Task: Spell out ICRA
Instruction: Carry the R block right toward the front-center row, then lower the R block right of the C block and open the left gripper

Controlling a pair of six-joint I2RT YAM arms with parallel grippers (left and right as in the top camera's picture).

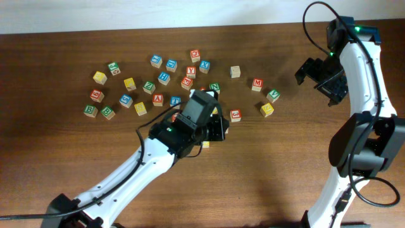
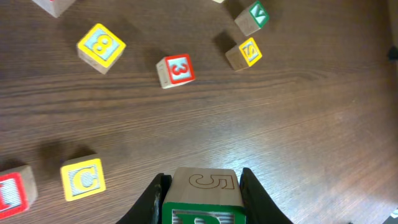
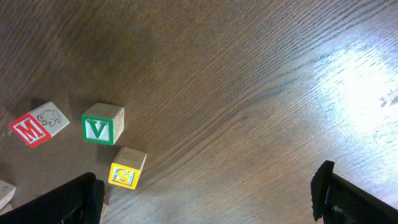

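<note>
Presently the left gripper [image 2: 202, 184] is clamped on a green-faced cube [image 2: 200, 200], judged to be the R, though its letter is cut off at the frame edge. The yellow C cube [image 2: 83, 179] lies near it, towards the left of the wrist view, with bare wooden table [image 2: 280, 124] between, so room for setting down beside it appears adequate. The right gripper [image 3: 208, 196] hangs with fingers wide apart and empty, well away; the left arm is nearer.
</note>
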